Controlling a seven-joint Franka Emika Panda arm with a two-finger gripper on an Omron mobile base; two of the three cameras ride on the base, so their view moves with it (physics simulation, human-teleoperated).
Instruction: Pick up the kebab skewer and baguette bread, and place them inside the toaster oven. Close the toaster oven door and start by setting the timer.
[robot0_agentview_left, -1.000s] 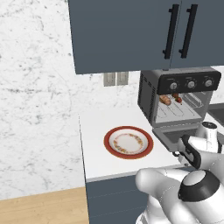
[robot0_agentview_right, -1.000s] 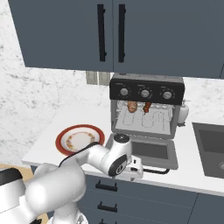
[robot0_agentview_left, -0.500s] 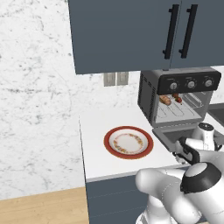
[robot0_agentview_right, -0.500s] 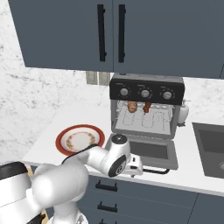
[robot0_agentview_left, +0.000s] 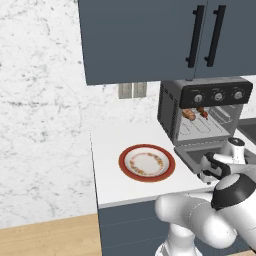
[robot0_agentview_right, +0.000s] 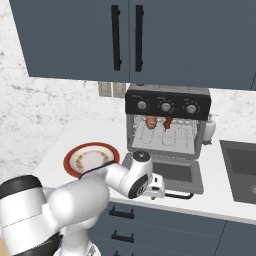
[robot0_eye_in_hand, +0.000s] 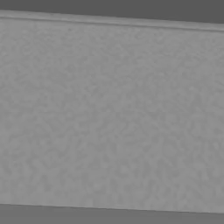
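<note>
The toaster oven (robot0_agentview_left: 170, 107) (robot0_agentview_right: 167, 94) stands at the back of the counter. Its door (robot0_agentview_left: 192, 152) (robot0_agentview_right: 175, 170) lies folded down flat. Inside on the rack, the baguette bread (robot0_agentview_left: 189, 114) (robot0_agentview_right: 150, 121) rests to the left of the kebab skewer (robot0_agentview_left: 202, 112) (robot0_agentview_right: 168, 122). My gripper (robot0_agentview_left: 206, 170) (robot0_agentview_right: 157, 189) hangs low at the door's front left corner, close to the bar handle (robot0_agentview_right: 179, 195). It stands open and holds nothing. The hand view is pressed up to a flat mottled grey surface (robot0_eye_in_hand: 112, 113); I cannot tell which one.
A red-rimmed plate (robot0_agentview_left: 147, 162) (robot0_agentview_right: 91, 159) sits on the white counter left of the oven. A sink (robot0_agentview_right: 240, 170) lies to the right, with a small white jar (robot0_agentview_right: 209, 129) beside the oven. Blue-grey wall cabinets (robot0_agentview_right: 125, 40) hang overhead.
The hand has barely shifted at the door's front edge. The arm's elbow has risen behind it. Oven, door and food are as before.
</note>
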